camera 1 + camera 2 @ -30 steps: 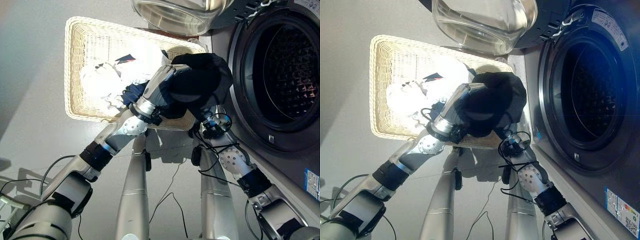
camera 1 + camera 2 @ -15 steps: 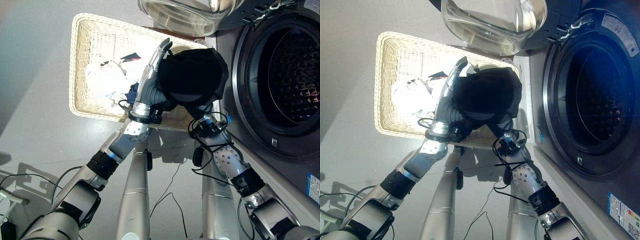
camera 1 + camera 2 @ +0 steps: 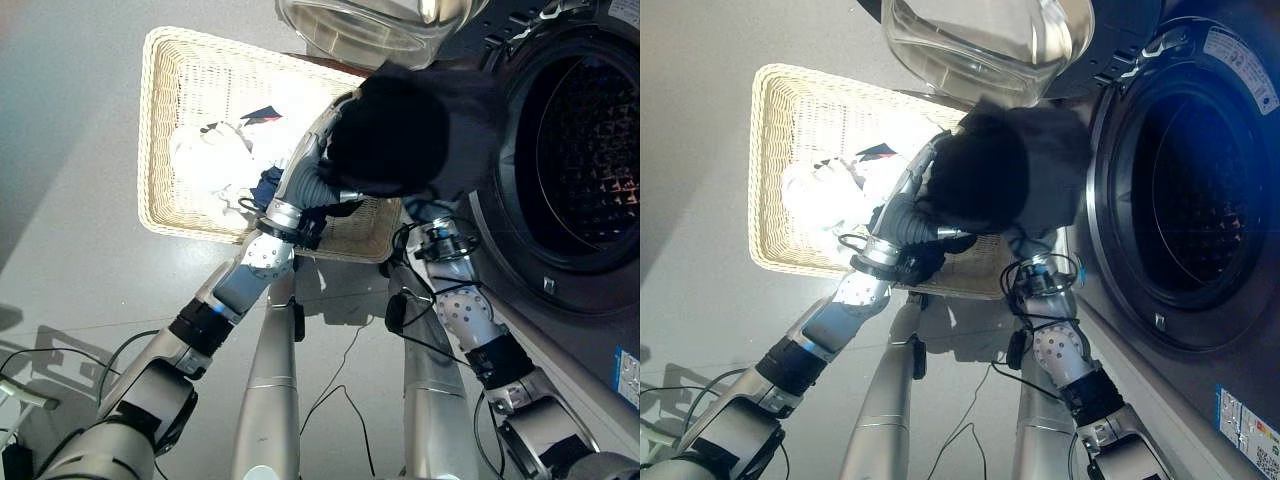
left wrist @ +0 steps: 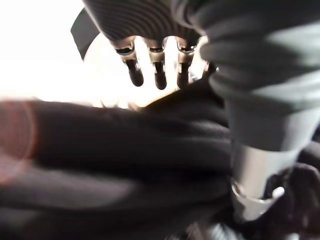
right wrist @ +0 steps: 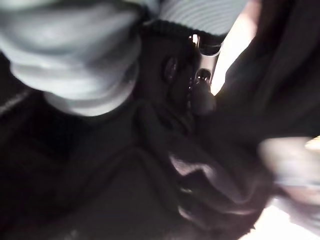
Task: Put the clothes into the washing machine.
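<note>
**Black garment held up between basket and drum**

A bundle of soft black cloth is carried above the far right corner of the woven basket, just beside the round opening of the washing machine. The cloth is matte and folds into thick rolls; its right side is spread wider and looks greyer.

The left hand lies against the left side of the bundle, with its ribbed dark cover below. In the left wrist view its fingers are straight over the fabric, not curled, and the thumb presses into the black folds. The right hand is buried in the cloth from below; I cannot tell how its fingers stand.

The basket is pale wicker, rectangular with rounded corners, and contains crumpled white clothes with a small dark blue piece. The drum inside the machine is dark metal with a pattern of small bumps. The glass door bowl, clear and rounded, hangs open above the basket
</note>
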